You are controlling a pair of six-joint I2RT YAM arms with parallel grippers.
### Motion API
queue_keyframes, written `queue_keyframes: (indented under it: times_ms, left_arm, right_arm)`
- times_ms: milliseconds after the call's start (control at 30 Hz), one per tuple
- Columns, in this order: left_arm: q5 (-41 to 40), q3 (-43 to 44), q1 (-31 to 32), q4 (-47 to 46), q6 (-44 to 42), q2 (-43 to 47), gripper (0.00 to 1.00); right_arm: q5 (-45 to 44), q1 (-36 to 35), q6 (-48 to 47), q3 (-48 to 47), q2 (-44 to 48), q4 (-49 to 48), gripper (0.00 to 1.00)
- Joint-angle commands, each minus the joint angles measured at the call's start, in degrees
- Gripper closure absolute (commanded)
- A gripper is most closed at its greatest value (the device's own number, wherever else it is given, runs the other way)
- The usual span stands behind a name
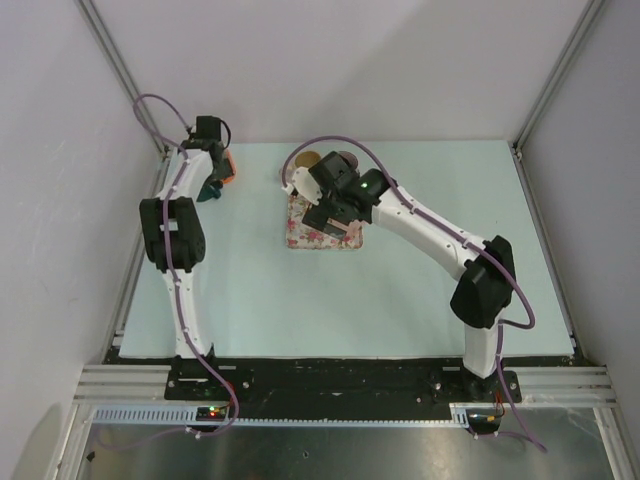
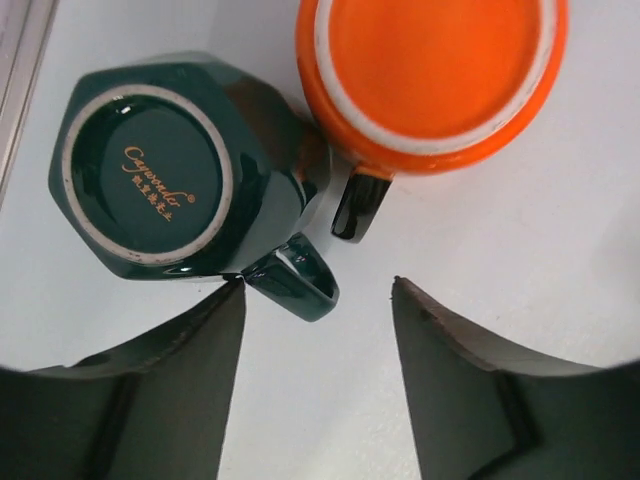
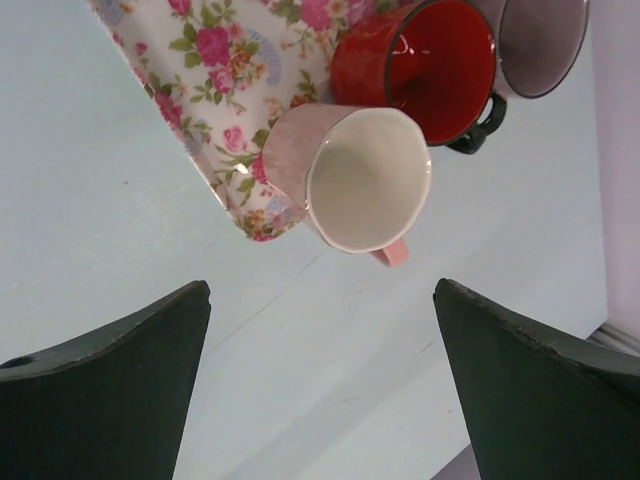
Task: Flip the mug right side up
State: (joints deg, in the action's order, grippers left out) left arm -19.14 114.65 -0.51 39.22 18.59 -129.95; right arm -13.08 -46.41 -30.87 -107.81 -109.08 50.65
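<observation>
Two mugs stand upside down at the back left of the table. One is a dark green faceted mug point(image 2: 150, 170) whose handle point(image 2: 295, 282) points toward my left gripper point(image 2: 320, 285). The other is an orange mug point(image 2: 430, 70) with a black handle, touching the green one. My left gripper is open just short of them, its left fingertip against the root of the green handle, and nothing is held. In the top view the left gripper point(image 1: 213, 182) hangs over both mugs. My right gripper point(image 3: 322, 285) is open and empty, above the table beside a pink mug point(image 3: 365, 180).
A floral tray point(image 3: 215, 75) carries the upright pink mug at its corner. A red mug point(image 3: 430, 65) and a grey mug point(image 3: 540, 40) stand upright beyond it. The left wall point(image 1: 60, 150) and a frame rail are close to the upside-down mugs.
</observation>
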Motion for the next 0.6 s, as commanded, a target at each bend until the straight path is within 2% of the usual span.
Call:
queue_keyframes:
  times_ms: [0, 133, 400, 567]
  left_arm:
    - [0.4, 3.8, -0.6, -0.1, 1.1, -0.3, 0.40]
    - [3.0, 2.4, -2.4, 1.4, 2.6, -0.5, 0.45]
    - [1.1, 2.6, -6.8, 5.1, -4.7, -2.5, 0.58]
    - [0.6, 1.1, -7.8, 5.3, -7.4, -1.5, 0.59]
  right_arm:
    - [0.4, -0.4, 1.3, 0.9, 5.2, -2.3, 0.00]
    - [0.7, -0.4, 0.9, 0.9, 6.8, -2.0, 0.01]
    - [1.7, -0.4, 0.6, 1.9, 9.4, -1.9, 0.01]
    - [2.4, -0.4, 0.2, 3.3, 10.6, -3.3, 0.01]
